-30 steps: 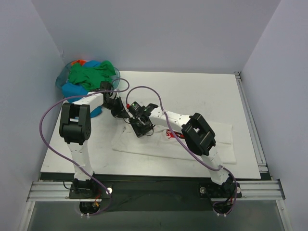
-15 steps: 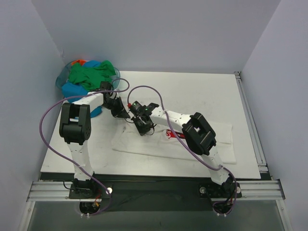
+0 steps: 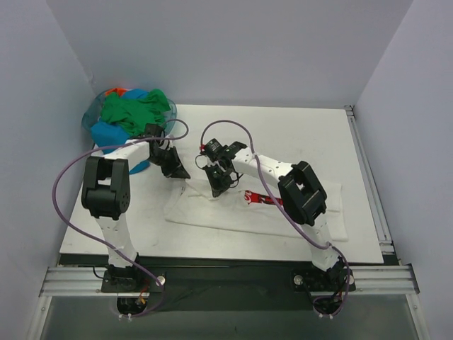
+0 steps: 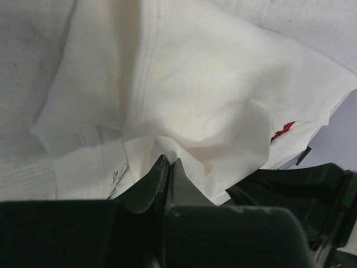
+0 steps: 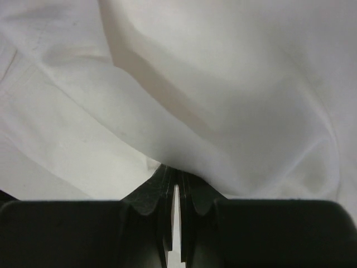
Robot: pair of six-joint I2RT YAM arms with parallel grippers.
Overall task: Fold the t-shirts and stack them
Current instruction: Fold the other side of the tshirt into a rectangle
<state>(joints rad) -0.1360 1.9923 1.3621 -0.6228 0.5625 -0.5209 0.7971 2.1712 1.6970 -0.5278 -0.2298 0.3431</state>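
Note:
A white t-shirt (image 3: 304,209) with a red logo print (image 3: 262,199) lies across the front of the table. My left gripper (image 3: 177,172) is shut on a fold of its upper left edge; the wrist view shows the white t-shirt (image 4: 212,100) pinched between the jaws of the left gripper (image 4: 169,163). My right gripper (image 3: 217,190) is shut on the white t-shirt's cloth a little to the right; its wrist view shows the white t-shirt (image 5: 212,95) draped from the tips of the right gripper (image 5: 174,170). The two grippers are close together.
A heap of green (image 3: 134,108), blue (image 3: 106,132) and orange (image 3: 117,91) t-shirts sits in a clear bin at the far left corner. Purple cables (image 3: 71,170) loop from both arms. Grey walls close in the table's back and sides.
The right gripper has moved toward the back and slightly right, lifting the cloth it holds. The left gripper has barely moved. More of the red logo shows.

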